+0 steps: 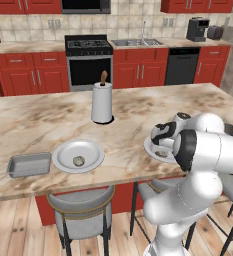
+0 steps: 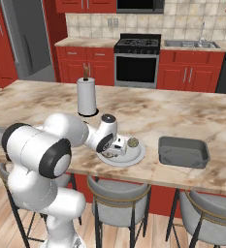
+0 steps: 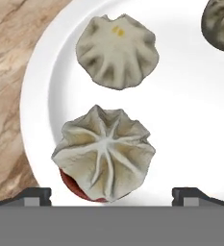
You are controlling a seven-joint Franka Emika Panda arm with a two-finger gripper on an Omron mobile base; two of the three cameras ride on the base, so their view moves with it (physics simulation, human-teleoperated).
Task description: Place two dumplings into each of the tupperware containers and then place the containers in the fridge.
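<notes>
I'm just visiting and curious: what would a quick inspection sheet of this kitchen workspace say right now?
Surface: marble island counter, stools tucked under its near edge.
Job's things: one dumpling on the left plate; more on the plate under the hand; two grey containers, both empty; fridge partly visible, far left.
Clutter: paper towel roll.
Grippers: gripper open, poised over the nearest dumpling.
Cables: nothing seen.
Surroundings: red cabinets, stove, sink, coffee machine.

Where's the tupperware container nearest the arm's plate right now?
In the right base view the tupperware container sits on the island counter near its front edge, just right of the white plate under the gripper.
</notes>
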